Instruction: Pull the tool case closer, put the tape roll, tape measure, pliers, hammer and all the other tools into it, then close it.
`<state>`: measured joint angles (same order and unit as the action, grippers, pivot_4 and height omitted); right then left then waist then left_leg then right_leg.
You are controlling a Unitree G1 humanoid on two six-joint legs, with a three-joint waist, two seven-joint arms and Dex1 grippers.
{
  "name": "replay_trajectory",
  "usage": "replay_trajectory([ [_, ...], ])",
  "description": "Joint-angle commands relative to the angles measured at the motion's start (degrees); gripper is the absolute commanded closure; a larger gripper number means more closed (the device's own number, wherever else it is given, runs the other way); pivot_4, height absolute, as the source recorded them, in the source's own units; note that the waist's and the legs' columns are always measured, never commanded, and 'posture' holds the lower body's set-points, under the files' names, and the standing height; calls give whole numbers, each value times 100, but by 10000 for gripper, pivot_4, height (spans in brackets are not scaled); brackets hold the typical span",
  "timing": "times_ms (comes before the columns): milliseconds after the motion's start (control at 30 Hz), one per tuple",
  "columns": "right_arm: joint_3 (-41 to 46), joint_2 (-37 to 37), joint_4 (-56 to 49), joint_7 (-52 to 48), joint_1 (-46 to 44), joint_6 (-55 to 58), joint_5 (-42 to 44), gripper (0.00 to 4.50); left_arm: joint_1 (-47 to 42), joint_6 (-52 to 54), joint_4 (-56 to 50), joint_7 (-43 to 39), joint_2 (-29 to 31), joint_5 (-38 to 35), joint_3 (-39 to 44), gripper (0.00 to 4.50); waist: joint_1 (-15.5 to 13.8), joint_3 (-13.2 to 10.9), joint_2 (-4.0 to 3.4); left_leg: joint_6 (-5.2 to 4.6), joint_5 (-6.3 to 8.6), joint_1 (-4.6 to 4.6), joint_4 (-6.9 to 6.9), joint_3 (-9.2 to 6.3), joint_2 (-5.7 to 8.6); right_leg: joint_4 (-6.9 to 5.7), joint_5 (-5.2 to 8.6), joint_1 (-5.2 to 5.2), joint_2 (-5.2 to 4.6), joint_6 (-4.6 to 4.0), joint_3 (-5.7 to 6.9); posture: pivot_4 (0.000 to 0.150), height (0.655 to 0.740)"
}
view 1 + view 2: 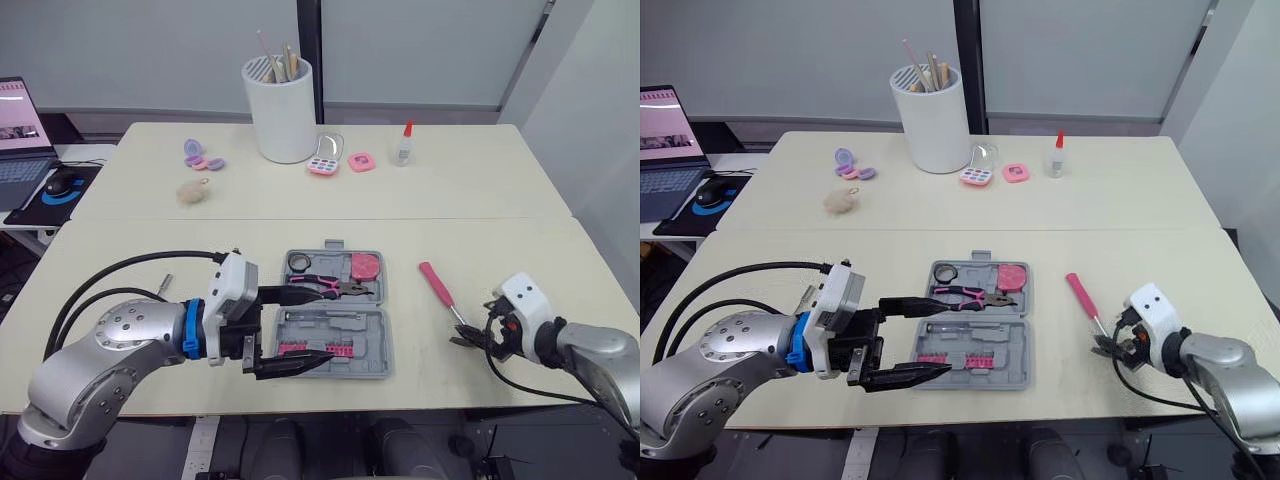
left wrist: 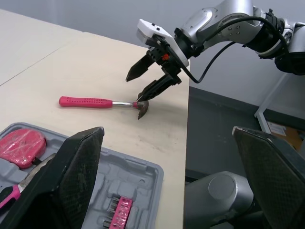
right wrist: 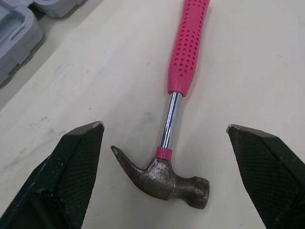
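Right gripper (image 3: pixel 164 128): fingers spread wide, empty, flanking the steel head of the pink-handled hammer (image 3: pixel 167 177), which lies flat on the tabletop (image 1: pixel 500 250) to the right of the open grey tool case (image 1: pixel 384 350); left gripper (image 1: pixel 322 326): wide open, empty, over the case's left edge.

Worktop (image 1: pixel 480 195): cream, two sections butted together.
Near section: open grey tool case (image 1: pixel 378 350); pink-handled hammer (image 1: pixel 438 288), flat, apart to the case's right; small metal piece (image 1: pixel 167 282).
Far section: white pot (image 1: pixel 280 115); glue bottle (image 1: pixel 403 146); pink palette (image 1: pixel 324 164); pink compact (image 1: pixel 361 162); purple compacts (image 1: pixel 203 156); fluffy puff (image 1: pixel 192 191).
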<state>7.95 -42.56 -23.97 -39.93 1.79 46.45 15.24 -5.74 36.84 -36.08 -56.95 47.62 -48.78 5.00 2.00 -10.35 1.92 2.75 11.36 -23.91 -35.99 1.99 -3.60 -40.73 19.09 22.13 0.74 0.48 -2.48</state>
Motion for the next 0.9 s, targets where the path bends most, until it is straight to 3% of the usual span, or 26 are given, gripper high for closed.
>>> replay_trajectory([
  [33, 196, 20, -42, 85, -75, -261, 33, 450, -177, -127, 2, -61, -16, -40, 107, 0, 0, 0, 0, 0, 0, 1, 0, -1, 0, 0, 0, -1, 1, 0, 0, 1500, 7400],
  [333, -210, 237, 504, 303, -601, -197, -8, 450, -304, -132, 94, -54, -89, 78, -12, 0, -11, 0, 0, 0, 0, 0, -1, -1, 0, 0, -1, -2, 3, 1, 0, 1500, 7400],
  [900, -649, 641, 1718, 415, -614, -922, -281, 450, -268, -61, -18, 40, -60, 80, -18, 0, -12, 0, 1, 0, 0, 0, -1, -2, -1, -1, -2, -2, 0, 1, 0, 1500, 7400],
])
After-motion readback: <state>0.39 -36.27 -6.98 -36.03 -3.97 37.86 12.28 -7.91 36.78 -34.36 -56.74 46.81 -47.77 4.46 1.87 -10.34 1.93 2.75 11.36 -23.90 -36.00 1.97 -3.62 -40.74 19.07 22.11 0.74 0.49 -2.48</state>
